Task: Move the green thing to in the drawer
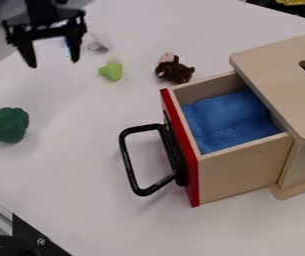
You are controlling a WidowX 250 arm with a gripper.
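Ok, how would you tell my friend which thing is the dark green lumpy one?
Find the big wooden box with its drawer pulled open. From the drawer's black handle, go left almost to the picture's edge and stop at the round, bumpy lump. It's dark green, while the smaller green thing near the brown toy is light green.

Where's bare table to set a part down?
White tabletop between the dark green bumpy ball and black loop drawer handle; also below the handle in view. Crowded: far side, lime green piece near brown fuzzy toy.
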